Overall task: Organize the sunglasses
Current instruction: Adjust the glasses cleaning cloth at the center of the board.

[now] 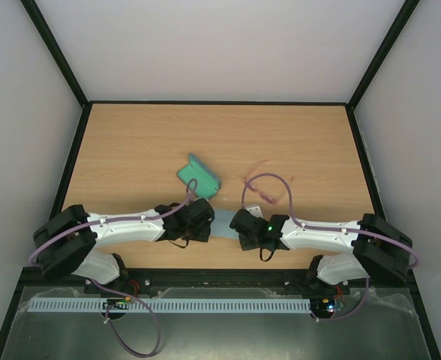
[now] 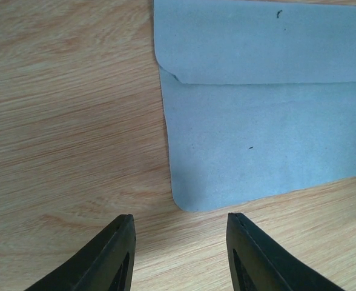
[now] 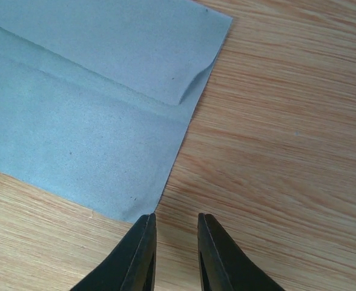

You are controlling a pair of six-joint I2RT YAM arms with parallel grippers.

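Blue-grey cloth (image 2: pixel 257 121) lies folded on the wooden table (image 1: pixel 130 142) between our two arms. Our left gripper (image 2: pixel 180 217) is spread apart with nothing in it, and our right gripper (image 3: pixel 176 216) is only a little apart, empty too, right at a cloth corner. We see the pink sunglasses (image 1: pixel 262 191) on the table just past the right gripper, near the open green case (image 1: pixel 198 178).

Robot lab test cell: white panel walls (image 1: pixel 220 45), black frame (image 1: pixel 55 51), wooden table (image 1: pixel 130 142), slotted cable duct (image 1: pixel 205 306).
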